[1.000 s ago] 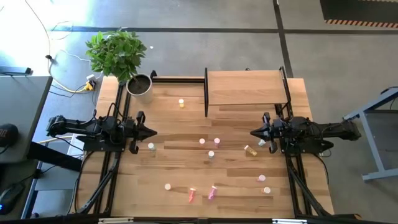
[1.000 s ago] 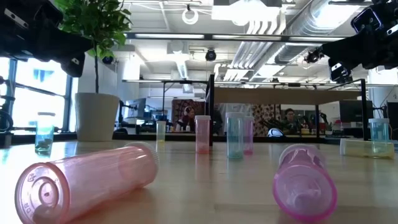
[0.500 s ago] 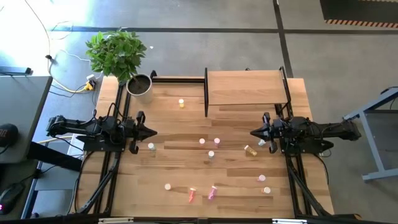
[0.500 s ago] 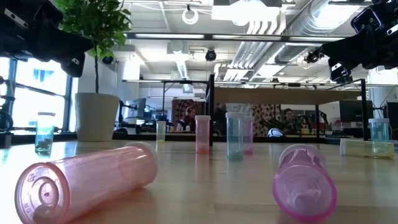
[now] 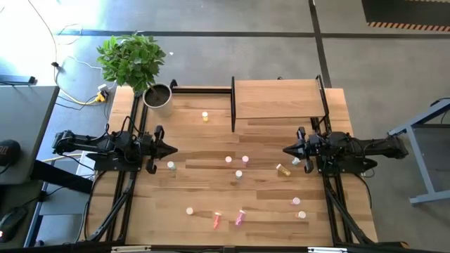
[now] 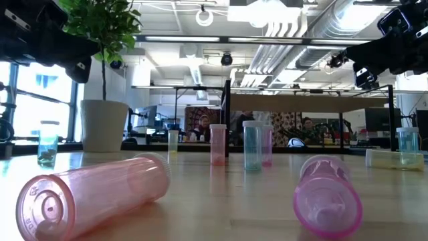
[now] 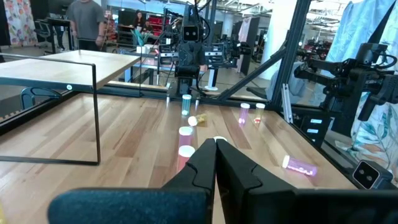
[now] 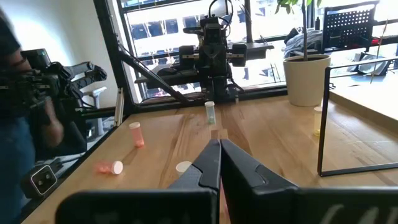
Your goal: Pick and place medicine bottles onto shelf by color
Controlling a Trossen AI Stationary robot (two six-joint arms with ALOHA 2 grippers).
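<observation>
— Wooden table [image 5: 204, 183], what lay on it?
— Medicine bottles [image 5: 238, 174] were scattered across the middle and near part; a pink one [image 6: 93, 193] and a magenta one [image 6: 327, 195] lay on their sides nearest. The shelf [image 5: 277, 98] stood at the far right, bare.
— And the arms?
— The left gripper [image 5: 171, 149] hung at the left edge, the right gripper [image 5: 286, 150] at the right; both had fingers pressed together, grasping nothing.

pink bottle [image 6: 93, 194], magenta bottle [image 6: 328, 194] — light-wood shelf [image 5: 278, 99]
</observation>
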